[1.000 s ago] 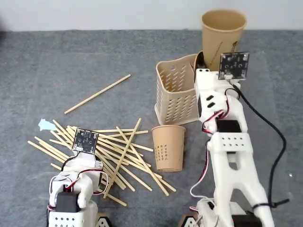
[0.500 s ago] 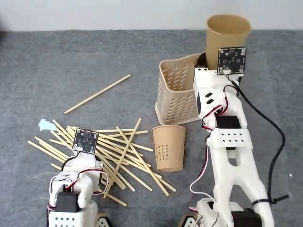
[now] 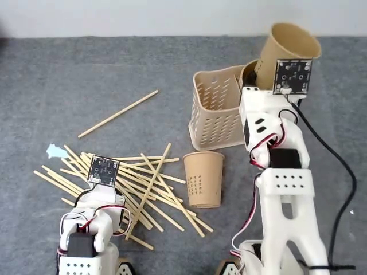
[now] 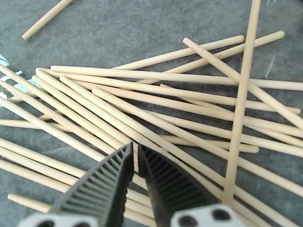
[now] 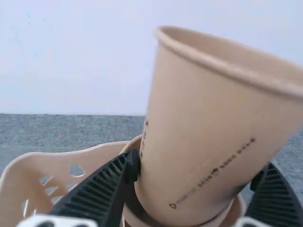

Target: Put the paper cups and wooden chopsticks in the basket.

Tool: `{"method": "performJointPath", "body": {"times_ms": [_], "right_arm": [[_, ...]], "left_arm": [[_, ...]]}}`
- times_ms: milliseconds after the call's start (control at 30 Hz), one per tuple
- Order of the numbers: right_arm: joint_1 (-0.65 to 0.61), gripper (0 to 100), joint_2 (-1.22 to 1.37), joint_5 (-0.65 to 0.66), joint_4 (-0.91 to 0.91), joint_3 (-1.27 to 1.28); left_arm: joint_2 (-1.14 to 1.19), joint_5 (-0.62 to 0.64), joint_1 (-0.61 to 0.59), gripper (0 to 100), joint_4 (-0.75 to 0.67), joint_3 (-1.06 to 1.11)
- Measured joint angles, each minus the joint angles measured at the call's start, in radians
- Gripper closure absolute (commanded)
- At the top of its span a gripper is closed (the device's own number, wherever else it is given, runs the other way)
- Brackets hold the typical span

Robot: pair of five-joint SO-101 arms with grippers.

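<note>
Observer: Grey cloth covers the table (image 3: 86, 74), with a pale wall (image 3: 114, 17) along the far edge. Clock bearings are from the high view, 12 o'clock at the wall.

Note-taker: Logged. Right arm?

Observer: The right gripper (image 5: 199, 172) is open around a paper cup (image 3: 287, 54), one finger either side of its lower body. The cup is tilted, mouth leaning toward 1 o'clock, and sits above the 2 o'clock corner of the basket (image 3: 215, 117).

Note-taker: Anything beneath it?

Observer: The rim of a second cup (image 3: 250, 70) shows right under its base, at the basket's 3 o'clock wall. I cannot tell whether it is inside the basket or just outside.

Note-taker: Basket?

Observer: Upright, with slotted walls, at 1 o'clock from the table's middle. A third cup (image 3: 203, 179) stands at the basket's 6 o'clock, near it but apart.

Note-taker: Left arm?

Observer: The left gripper (image 4: 135, 151) has its jaws drawn together to a thin slit and grips nothing. It hangs over the heap of chopsticks (image 3: 143, 183) at 7 o'clock. The sticks lie crisscrossed flat on the cloth, and some ends run up to the third cup.

Note-taker: Strays?

Observer: A single chopstick (image 3: 117, 113) lies at the heap's 12 o'clock, well apart. A blue scrap (image 3: 56, 151) sits at the heap's 10 o'clock edge.
</note>
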Motion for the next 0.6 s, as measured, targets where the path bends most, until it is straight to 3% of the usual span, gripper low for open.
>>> {"method": "performJointPath", "body": {"times_ms": [600], "right_arm": [[-0.066, 62.8, -0.014, 0.026, 0.055, 0.000]], "left_arm": [[0.000, 0.000, 0.000, 99, 0.000, 0.000]]}}
